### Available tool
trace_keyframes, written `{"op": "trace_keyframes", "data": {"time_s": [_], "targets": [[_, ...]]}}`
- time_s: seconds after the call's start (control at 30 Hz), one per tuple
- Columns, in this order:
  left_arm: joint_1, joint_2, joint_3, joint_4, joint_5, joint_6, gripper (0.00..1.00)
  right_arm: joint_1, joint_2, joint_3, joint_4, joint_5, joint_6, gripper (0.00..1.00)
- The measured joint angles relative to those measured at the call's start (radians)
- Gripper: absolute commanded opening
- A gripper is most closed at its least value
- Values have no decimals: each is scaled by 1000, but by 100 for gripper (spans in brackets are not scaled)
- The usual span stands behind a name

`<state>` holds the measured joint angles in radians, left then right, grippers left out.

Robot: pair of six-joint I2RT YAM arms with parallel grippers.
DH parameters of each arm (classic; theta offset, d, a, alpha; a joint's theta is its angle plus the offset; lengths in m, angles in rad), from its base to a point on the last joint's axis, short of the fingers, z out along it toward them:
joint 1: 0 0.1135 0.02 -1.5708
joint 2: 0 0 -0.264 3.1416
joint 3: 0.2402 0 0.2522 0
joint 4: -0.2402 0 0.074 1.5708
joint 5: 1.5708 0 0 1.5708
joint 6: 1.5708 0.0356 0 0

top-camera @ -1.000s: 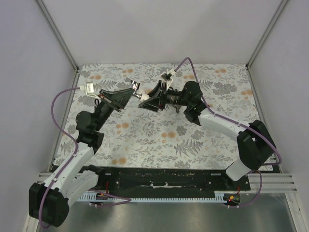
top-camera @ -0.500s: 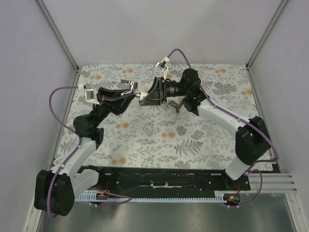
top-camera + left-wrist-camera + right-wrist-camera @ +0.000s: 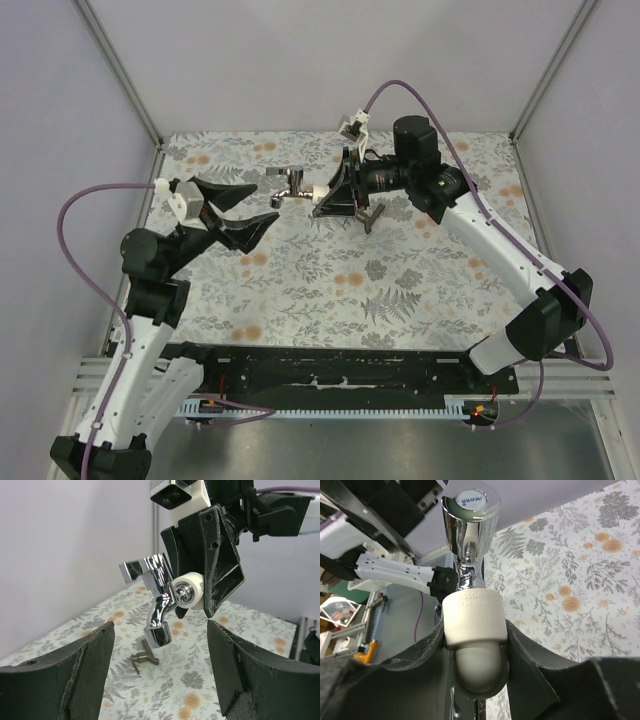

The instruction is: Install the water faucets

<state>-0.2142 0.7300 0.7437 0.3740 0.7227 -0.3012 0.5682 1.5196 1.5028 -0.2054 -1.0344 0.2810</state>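
Observation:
A chrome water faucet [image 3: 289, 182] [image 3: 161, 596] [image 3: 470, 519] sticks out of a short white fitting [image 3: 320, 192] [image 3: 192, 592] [image 3: 474, 616], held above the table. My right gripper [image 3: 334, 194] [image 3: 475, 647] is shut on that fitting, its fingers pressed on both sides. The faucet's spout points down and its handle points toward my left arm. My left gripper [image 3: 263, 203] [image 3: 160, 672] is open, just left of the faucet and apart from it, with nothing between its fingers [image 3: 87, 672].
A small dark bronze tap-like piece [image 3: 370, 215] [image 3: 143, 660] lies on the floral cloth [image 3: 400, 290] below the right gripper. Grey walls and metal frame posts [image 3: 120, 75] enclose the table on the left, back and right.
My left gripper has let go of the faucet, opened and drawn back to the left. The right arm has shifted slightly right, still holding the fitting with the faucet.

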Motion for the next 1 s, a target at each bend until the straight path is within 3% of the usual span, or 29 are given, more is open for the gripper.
{"op": "trace_keyframes", "data": {"time_s": [0.17, 0.43, 0.73, 1.0], "targets": [[1, -7, 115, -204, 3, 146, 80, -9, 0, 47, -212, -5, -259, 0], [4, 226, 377, -525, 140, 357, 80, -6, 0, 98, -477, 68, -608, 0], [-2, 314, 448, -634, 360, 480, 79, 2, 0, 121, -575, 123, -733, 0], [-118, 359, 453, -672, 367, 561, 76, 46, 0, 164, -627, 179, -785, 0]]}}
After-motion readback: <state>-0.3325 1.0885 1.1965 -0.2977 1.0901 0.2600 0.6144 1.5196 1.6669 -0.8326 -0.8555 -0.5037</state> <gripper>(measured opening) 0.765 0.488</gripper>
